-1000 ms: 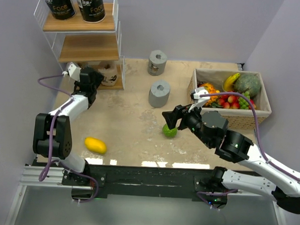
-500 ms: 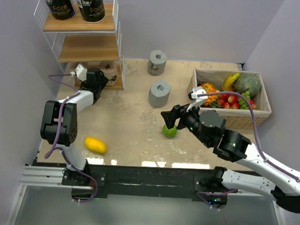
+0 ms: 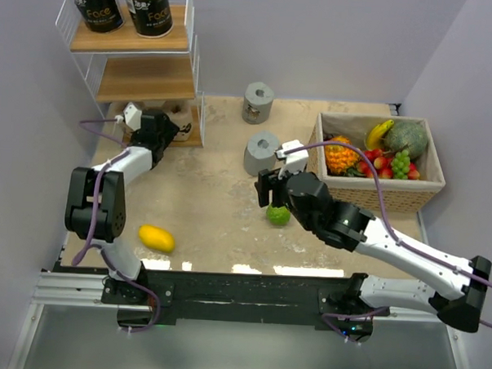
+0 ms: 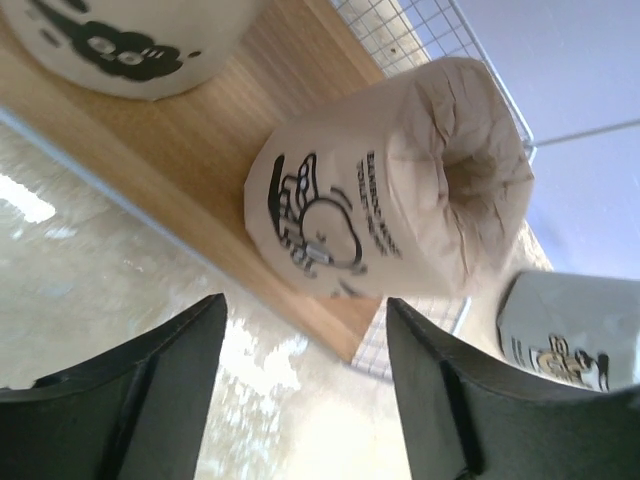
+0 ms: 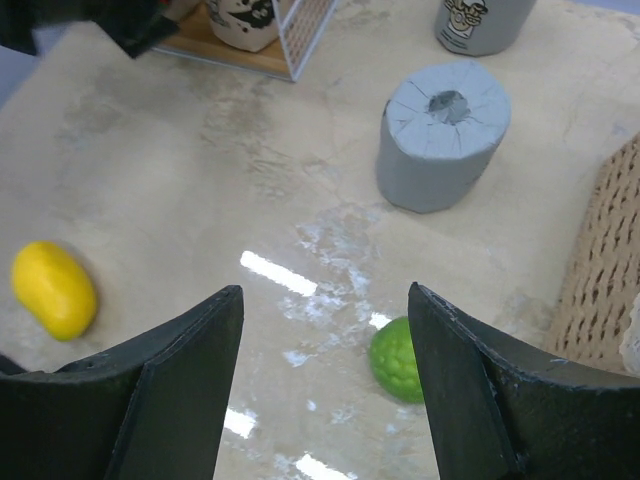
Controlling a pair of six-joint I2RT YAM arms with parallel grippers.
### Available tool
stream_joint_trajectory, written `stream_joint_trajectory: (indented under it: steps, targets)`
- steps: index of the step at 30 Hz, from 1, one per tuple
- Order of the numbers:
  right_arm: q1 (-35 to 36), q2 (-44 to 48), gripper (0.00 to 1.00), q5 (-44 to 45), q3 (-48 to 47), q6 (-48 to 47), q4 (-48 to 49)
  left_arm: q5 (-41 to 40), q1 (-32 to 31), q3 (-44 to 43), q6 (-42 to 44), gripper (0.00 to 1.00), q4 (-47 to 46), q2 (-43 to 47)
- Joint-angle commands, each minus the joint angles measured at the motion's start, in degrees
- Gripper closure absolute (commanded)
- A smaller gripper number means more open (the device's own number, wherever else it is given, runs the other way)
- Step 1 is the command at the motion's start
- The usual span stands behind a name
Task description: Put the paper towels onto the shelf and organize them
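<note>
Far left on the table (image 3: 213, 199), the shelf (image 3: 144, 80). On its top board, two black rolls (image 3: 96, 5) marked "Face" in pale letters, tops cut off by the frame edge. On the bottom board, tan rolls (image 4: 390, 180) with a black drawing and small print — too blurred to read. Out on the table, well apart from the shelf, two grey rolls (image 3: 261, 152). Left gripper (image 4: 303, 320) spread wide just before a tan roll, holding nothing. Right gripper (image 5: 325, 295) also wide and bare — green fruit (image 5: 397, 360) near its finger.
</note>
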State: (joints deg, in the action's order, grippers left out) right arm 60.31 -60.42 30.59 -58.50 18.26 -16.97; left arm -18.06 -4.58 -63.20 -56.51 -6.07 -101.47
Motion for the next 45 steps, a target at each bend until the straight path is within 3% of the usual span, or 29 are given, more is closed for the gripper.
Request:
stream_joint_trajectory:
  steps: [1, 4, 7, 11, 14, 21, 31, 45]
  targets:
    - [-0.9, -6.18, 0.29, 5.8, -5.74, -5.25, 3.0, 0.84, -0.08, 3.34, -0.1, 0.28, 3.95, 9.88]
    - [-4.14, -11.02, 0.3, 3.1, -10.13, -6.83, 3.35, 2.24, -0.08, 6.07, 3.49, 0.24, 5.88, 16.03]
    - [-11.25, -15.68, 0.31, -6.37, -12.33, -5.43, 3.7, 4.34, -0.08, 6.51, 8.41, 0.23, 12.64, 21.65]
    - [-17.59, -22.71, 0.33, -10.36, -16.62, -5.25, 3.96, 7.95, 0.01, 5.37, 16.42, 0.18, 21.15, 27.89]
    - [-19.87, -28.42, 0.34, -13.26, -21.47, -5.34, 1.86, 10.32, 0.01, 8.42, 21.17, 0.16, 21.45, 35.17]
    - [-21.55, -39.41, 0.35, -16.7, -30.96, -7.1, -4.47, 17.09, 0.01, 13.45, 29.95, 0.11, 23.55, 40.65]
    - [-21.47, -50.75, 0.38, -17.32, -42.74, -10.52, -10.01, 21.23, 0.01, 15.04, 31.11, 0.08, 24.08, 43.37]
    - [-21.47, -58.76, 0.43, -13.02, -46.53, -13.07, -12.82, 20.0, 0.01, 15.21, 30.76, 0.08, 24.43, 45.04]
